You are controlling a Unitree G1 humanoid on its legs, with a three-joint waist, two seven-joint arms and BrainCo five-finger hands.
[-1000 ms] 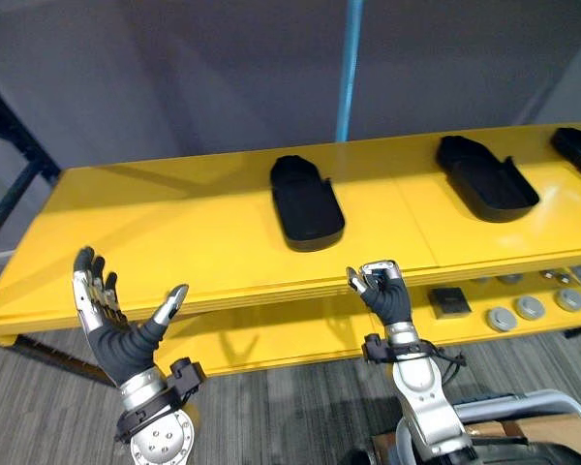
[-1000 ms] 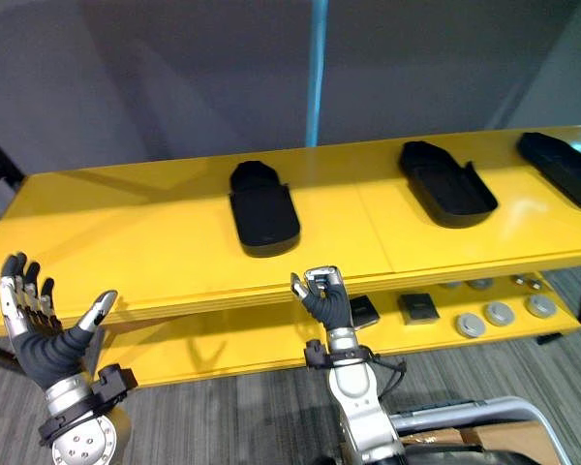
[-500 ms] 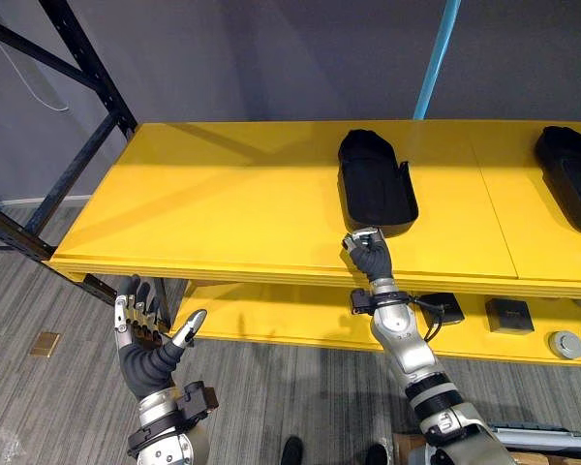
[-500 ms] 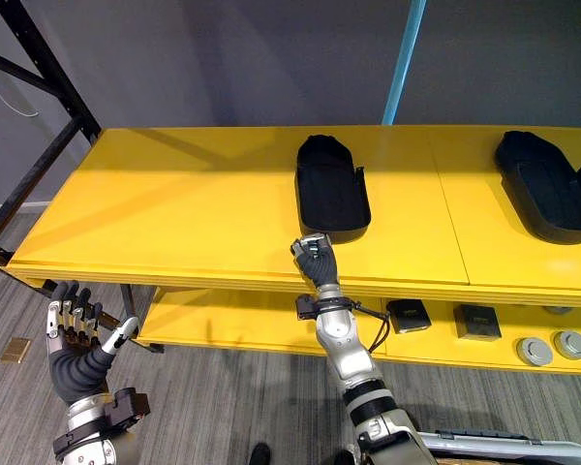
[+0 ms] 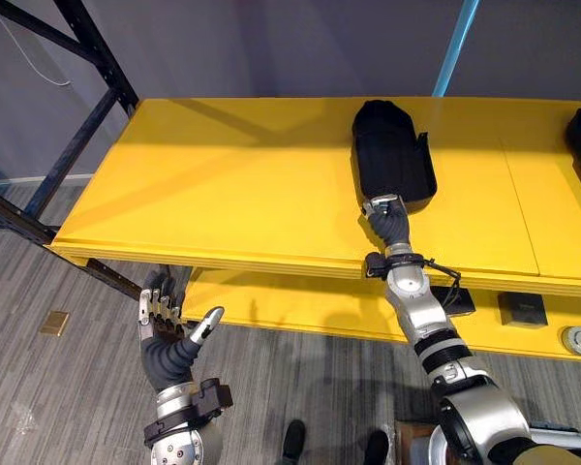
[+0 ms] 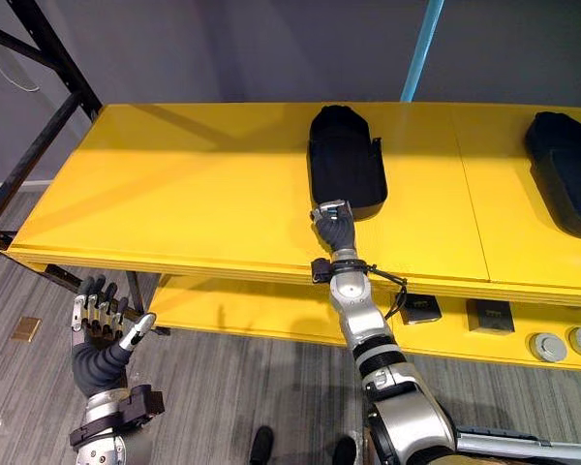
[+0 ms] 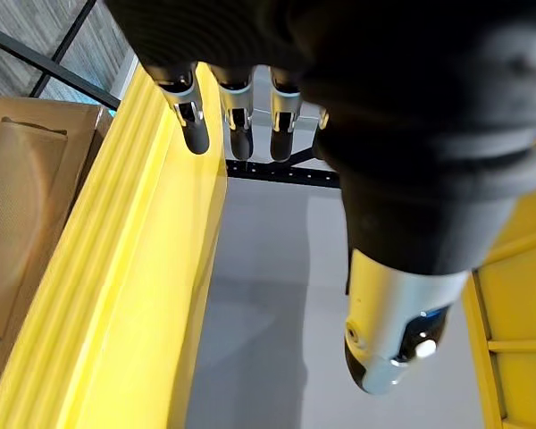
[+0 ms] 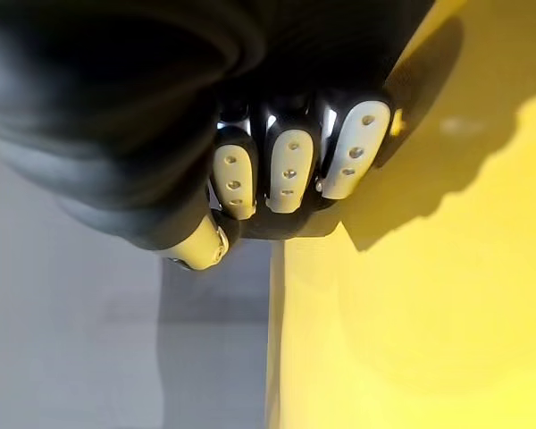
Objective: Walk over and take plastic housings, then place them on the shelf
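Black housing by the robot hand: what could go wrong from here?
The right robot hand sits at the near end of the housing; from there it could slip off or shove it back.
The left robot hand hangs below the shelf edge and might bump it if raised.

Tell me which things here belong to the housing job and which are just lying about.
Job:
black housing, with the right hand at its near end, fingers curled
second housing
yellow shelf
left hand, open, held low

Lying about:
black boxes and silver discs on the lower shelf
brown piece on the floor
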